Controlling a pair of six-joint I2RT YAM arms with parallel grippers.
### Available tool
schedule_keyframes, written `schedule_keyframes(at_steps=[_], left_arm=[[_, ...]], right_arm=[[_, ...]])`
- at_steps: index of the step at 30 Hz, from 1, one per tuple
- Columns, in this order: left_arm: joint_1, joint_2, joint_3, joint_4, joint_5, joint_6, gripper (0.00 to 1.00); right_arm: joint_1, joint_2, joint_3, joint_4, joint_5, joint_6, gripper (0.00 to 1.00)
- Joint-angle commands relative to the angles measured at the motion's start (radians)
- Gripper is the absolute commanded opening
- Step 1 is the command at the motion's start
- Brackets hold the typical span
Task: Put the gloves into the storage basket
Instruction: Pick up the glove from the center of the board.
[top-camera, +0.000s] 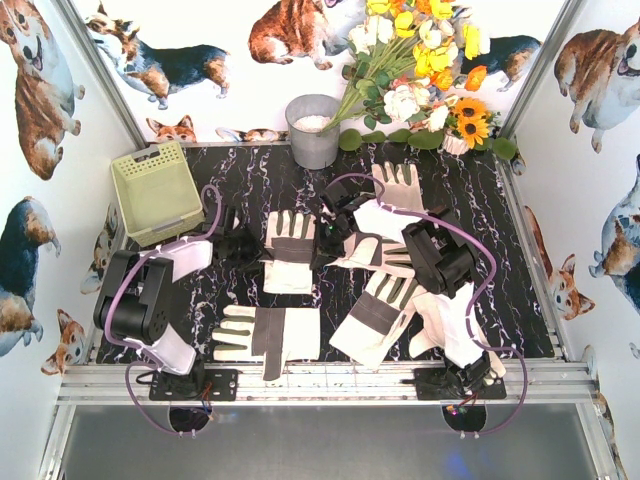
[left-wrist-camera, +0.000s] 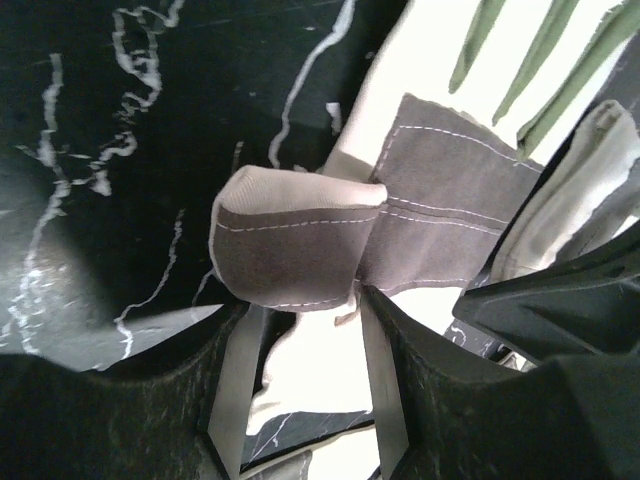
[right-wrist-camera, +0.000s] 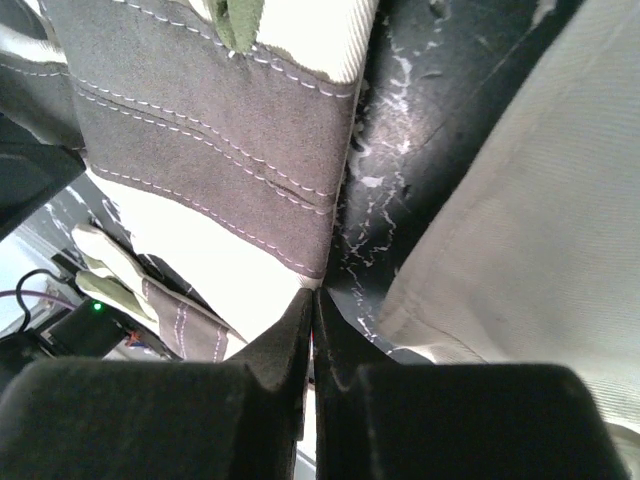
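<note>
Top view, read left to right. At the far left stands the storage basket (top-camera: 155, 195), with no glove in it. All six gloves (top-camera: 265, 338) lie spread on the marble table (top-camera: 215, 295), well apart from the basket.

The left gripper (left-wrist-camera: 305, 305) reaches to the left edge of the centre glove (top-camera: 290, 250). Its jaws stand partway apart, astride the grey-patched thumb (left-wrist-camera: 295, 245). We cannot tell whether they already press on the thumb.

The right gripper (right-wrist-camera: 313, 300) meets the same glove at its right edge. Its jaws are closed tip to tip, just where the grey palm patch ends (whether any hem is caught between them, we cannot tell).

Further right and nearer lie the other gloves, some overlapping.

We judge the step in hand to be the first pick, with both arms on one glove and nothing delivered. The next move calls for:

- the left jaws letting go of the thumb, if they do press on it;
- the right jaws letting go of the edge, if they do hold it;
- a lift that clears the neighbouring gloves;
- a carry left and far to the basket, not to the grey bucket (top-camera: 313, 128).
</note>
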Motion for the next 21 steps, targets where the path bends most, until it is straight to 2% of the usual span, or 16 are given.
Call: schedule_keyframes(at_steps=[1,5,9,14,21], left_arm=[[-0.014,0.008,-0.08,0.019,-0.027,-0.025,0.39],[-0.014,-0.028,-0.084,-0.006,-0.055,-0.018,0.41],[-0.014,-0.089,-0.076,-0.045,-0.087,0.003,0.6],[-0.016,-0.198,-0.011,-0.158,-0.147,0.051,0.77],[-0.016,-0.421,0.073,-0.326,-0.31,0.099,0.95]], right_arm=[[-0.008,-0.029,0.011,0.021,0.03,-0.02,0.01],[-0.007,-0.04,0.013,0.025,0.025,-0.035,0.08],[-0.008,-0.069,0.034,0.028,-0.004,-0.044,0.21],[-0.009,-0.167,0.082,-0.001,-0.01,-0.085,0.39],[-0.08,-0.386,0.03,-0.042,-0.03,-0.095,0.48]])
